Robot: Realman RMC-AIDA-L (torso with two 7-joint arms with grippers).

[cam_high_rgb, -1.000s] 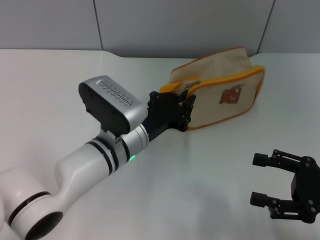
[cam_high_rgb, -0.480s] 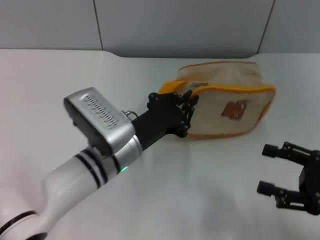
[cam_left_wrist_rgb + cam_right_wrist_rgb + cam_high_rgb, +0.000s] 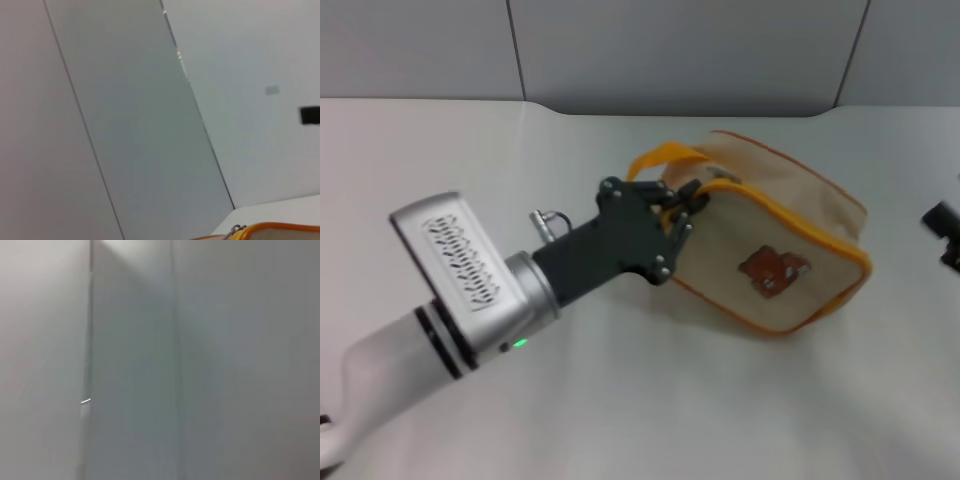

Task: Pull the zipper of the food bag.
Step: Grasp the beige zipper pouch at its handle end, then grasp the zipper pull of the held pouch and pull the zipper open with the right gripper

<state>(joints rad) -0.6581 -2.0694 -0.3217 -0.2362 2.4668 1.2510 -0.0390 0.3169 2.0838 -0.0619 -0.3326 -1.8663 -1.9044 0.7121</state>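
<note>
Head view: we see the food bag [image 3: 770, 240] has swung and slid toward six o'clock, dragged by the left gripper [image 3: 675, 210] clamped at its orange end; whether it pinches the zipper [image 3: 790, 225] we cannot tell. The right gripper [image 3: 945, 235] retreats to three o'clock, fingers unreadable.

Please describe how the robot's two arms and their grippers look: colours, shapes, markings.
The left arm is white and tubular with black rings, a small green light and a silver box-shaped module with a perforated face. A thin cable loop sits near its wrist. The left gripper is matte black with visible screws. Of the right gripper only a black edge shows.
</note>
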